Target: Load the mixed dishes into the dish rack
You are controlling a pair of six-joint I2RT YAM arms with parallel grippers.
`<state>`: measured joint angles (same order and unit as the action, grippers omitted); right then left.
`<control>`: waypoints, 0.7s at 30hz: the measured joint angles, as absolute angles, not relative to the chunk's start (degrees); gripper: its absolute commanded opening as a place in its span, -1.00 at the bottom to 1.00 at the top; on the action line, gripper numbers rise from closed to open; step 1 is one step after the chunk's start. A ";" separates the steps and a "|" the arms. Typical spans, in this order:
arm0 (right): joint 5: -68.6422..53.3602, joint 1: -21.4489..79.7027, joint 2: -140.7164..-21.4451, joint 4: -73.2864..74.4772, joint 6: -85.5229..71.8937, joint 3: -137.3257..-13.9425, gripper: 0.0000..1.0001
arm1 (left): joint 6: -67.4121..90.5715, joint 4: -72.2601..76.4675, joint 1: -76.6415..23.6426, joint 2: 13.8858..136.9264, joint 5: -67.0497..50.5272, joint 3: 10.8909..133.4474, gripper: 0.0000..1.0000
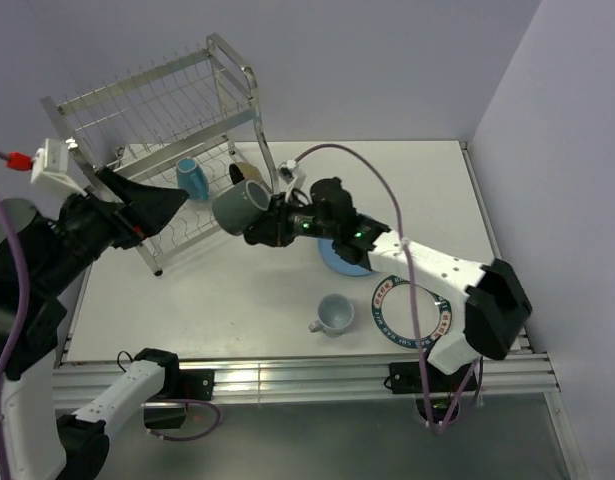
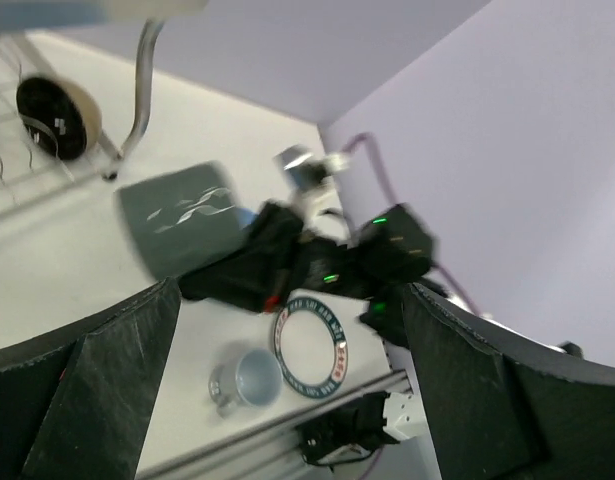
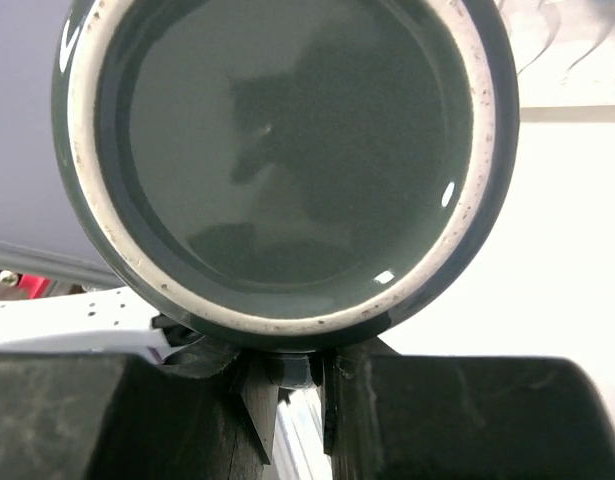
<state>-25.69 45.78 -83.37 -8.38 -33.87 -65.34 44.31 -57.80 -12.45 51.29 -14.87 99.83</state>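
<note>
My right gripper (image 1: 265, 222) is shut on the handle of the dark mug (image 1: 240, 207) and holds it in the air just in front of the dish rack (image 1: 157, 100). In the right wrist view the dark mug (image 3: 277, 150) fills the frame, mouth toward the camera, with the gripper (image 3: 299, 370) clamped on its handle. The blue mug (image 1: 191, 178) and the black-and-tan bowl (image 2: 52, 118) sit on the rack's lower shelf. My left gripper (image 1: 159, 205) is open and empty beside the rack. The pale cup (image 1: 333, 314), white lettered plate (image 1: 412, 310) and light-blue plate (image 1: 342, 260) lie on the table.
The light-blue plate is partly hidden under my right arm. A rack leg (image 2: 142, 80) stands close to the dark mug (image 2: 177, 215). The pale cup (image 2: 249, 380) and lettered plate (image 2: 312, 347) lie near the table's front edge. Walls close the back and right sides.
</note>
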 measured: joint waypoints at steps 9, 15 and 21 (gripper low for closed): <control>-24.82 50.81 -109.10 -20.21 -38.59 -77.30 -1.00 | 41.58 -51.07 -12.45 49.78 -16.88 100.38 0.98; -24.58 51.24 -122.67 -21.52 -39.24 -94.19 -1.00 | 41.08 -51.29 -12.47 49.19 -17.32 99.48 0.98; -23.11 51.77 -130.63 -21.21 -37.01 -104.44 -1.00 | 41.12 -51.57 -12.45 45.76 -17.34 96.31 0.99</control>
<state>-23.11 51.77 -130.63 -21.21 -37.01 -104.44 41.12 -51.57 -12.45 45.76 -17.34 96.31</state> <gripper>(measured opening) 0.231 0.992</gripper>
